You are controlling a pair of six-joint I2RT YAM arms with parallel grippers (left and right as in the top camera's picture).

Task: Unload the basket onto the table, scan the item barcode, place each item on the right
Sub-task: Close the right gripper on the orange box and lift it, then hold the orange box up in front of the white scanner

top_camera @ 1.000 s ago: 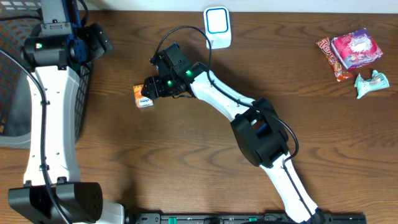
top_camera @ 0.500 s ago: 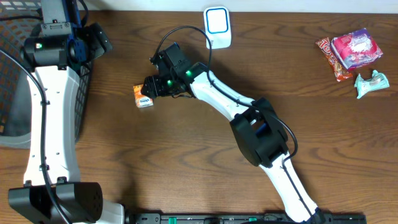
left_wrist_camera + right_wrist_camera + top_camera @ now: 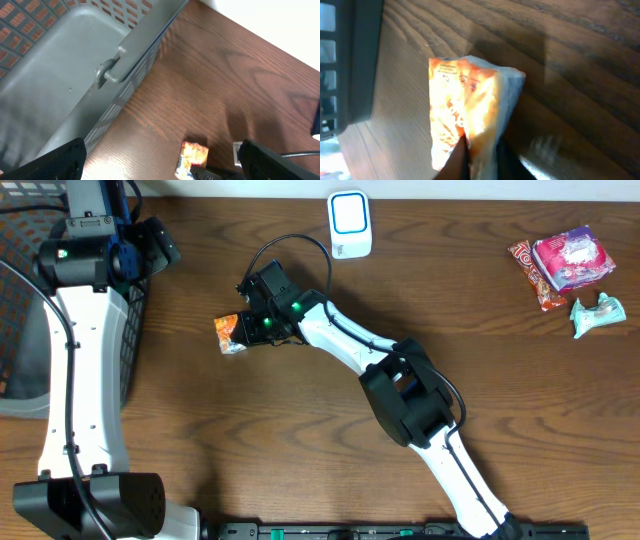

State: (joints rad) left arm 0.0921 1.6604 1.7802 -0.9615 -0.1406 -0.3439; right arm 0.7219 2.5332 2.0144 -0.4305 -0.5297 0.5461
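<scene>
We see a dark wooden table [image 3: 300, 440]; a mesh basket [image 3: 20, 300], cut off at nine o'clock; the right gripper [image 3: 243, 328] pinches the orange packet [image 3: 227, 332] around ten o'clock; the left gripper [image 3: 158, 242] gapes wide; we cannot make out the barcode.

Overhead evenly lit, sharp; right wrist view blurred, packet [image 3: 465, 105] glaring.

White tubular links on the left arm [image 3: 72, 370] and right arm [image 3: 345, 340], black joint housings [image 3: 415, 395], a small green light [image 3: 65, 252] on each, a thin black cable [image 3: 290, 238] looping beside the black right gripper [image 3: 241, 330], black bases [image 3: 90, 505]
</scene>
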